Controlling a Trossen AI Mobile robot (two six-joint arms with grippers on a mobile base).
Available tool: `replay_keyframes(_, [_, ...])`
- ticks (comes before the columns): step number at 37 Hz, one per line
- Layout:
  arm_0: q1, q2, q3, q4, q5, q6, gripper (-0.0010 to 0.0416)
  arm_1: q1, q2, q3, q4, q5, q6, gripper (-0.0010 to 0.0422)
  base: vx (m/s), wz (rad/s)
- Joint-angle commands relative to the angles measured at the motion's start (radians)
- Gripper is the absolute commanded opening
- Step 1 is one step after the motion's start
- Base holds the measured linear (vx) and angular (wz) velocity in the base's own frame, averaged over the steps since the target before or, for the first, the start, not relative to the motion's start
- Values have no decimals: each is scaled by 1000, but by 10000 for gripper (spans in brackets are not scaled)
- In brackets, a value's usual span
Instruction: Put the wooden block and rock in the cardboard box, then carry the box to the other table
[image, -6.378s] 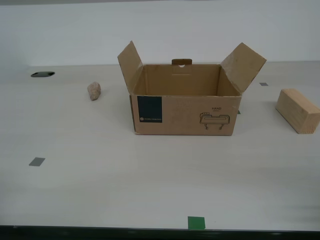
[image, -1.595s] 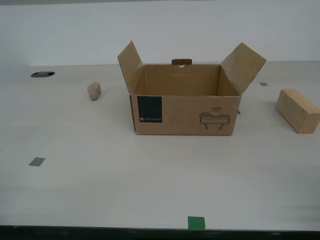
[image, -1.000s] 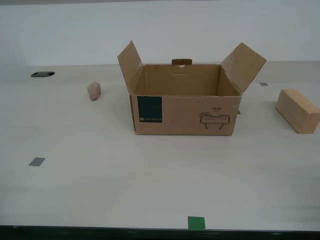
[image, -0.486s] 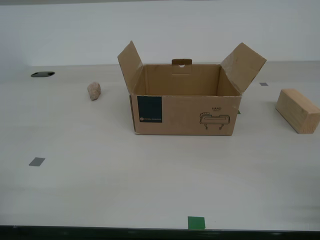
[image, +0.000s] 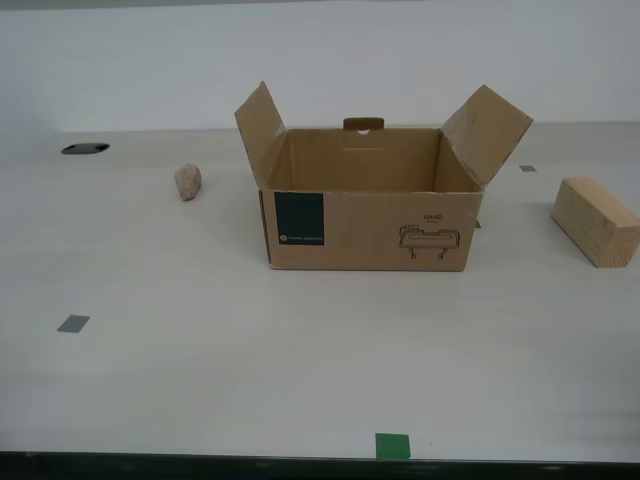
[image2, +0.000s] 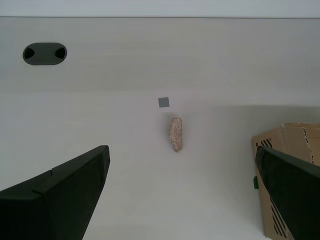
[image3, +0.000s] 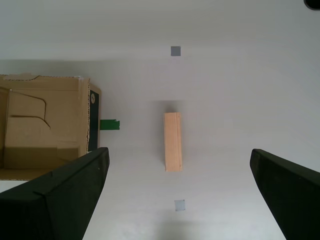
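Observation:
The cardboard box (image: 367, 200) stands open on the smooth tabletop, flaps upright, teal label facing the exterior camera. The rock (image: 188, 182) lies toward the exterior view's left of it; the wooden block (image: 596, 220) lies at the exterior view's right. No arm shows in the exterior view. My second gripper (image2: 182, 200) hangs open high above the rock (image2: 176, 134), with the box's corner (image2: 290, 170) beside it. My first gripper (image3: 177, 195) hangs open high above the wooden block (image3: 173, 141), the box (image3: 45, 125) to one side. The other table is out of view.
Small grey squares (image: 73, 323) and a green square (image: 392, 446) mark the tabletop (image: 300, 350). A dark oval cable hole (image: 85, 148) sits at the back of the exterior view's left. A green tape strip (image3: 109, 124) lies by the box.

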Motion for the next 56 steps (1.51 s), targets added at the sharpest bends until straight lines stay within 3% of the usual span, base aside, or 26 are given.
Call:
replay_keyframes(1, [1,0,1,-6,-2,2,394,-1,0,1,-1,6,-14,400,0,0])
replay_keyframes(12, [1,0,1,-21,-2,3,394,-1,0,1,-9,62,-37,400,0,0])
replay_keyframes(36, [1,-1,1,-74,-2,2,394,0,0,8,-114,63,-86,400,0,0])
replay_keyframes(47, [1,-1,1,-86,-2,3,394,0,1,8,-116,62,-87,400,0,0])
replay_keyframes(56, [1,-1,1,-87,-2,3,394,-1,135,80,-161,62,-47,400,0,0])
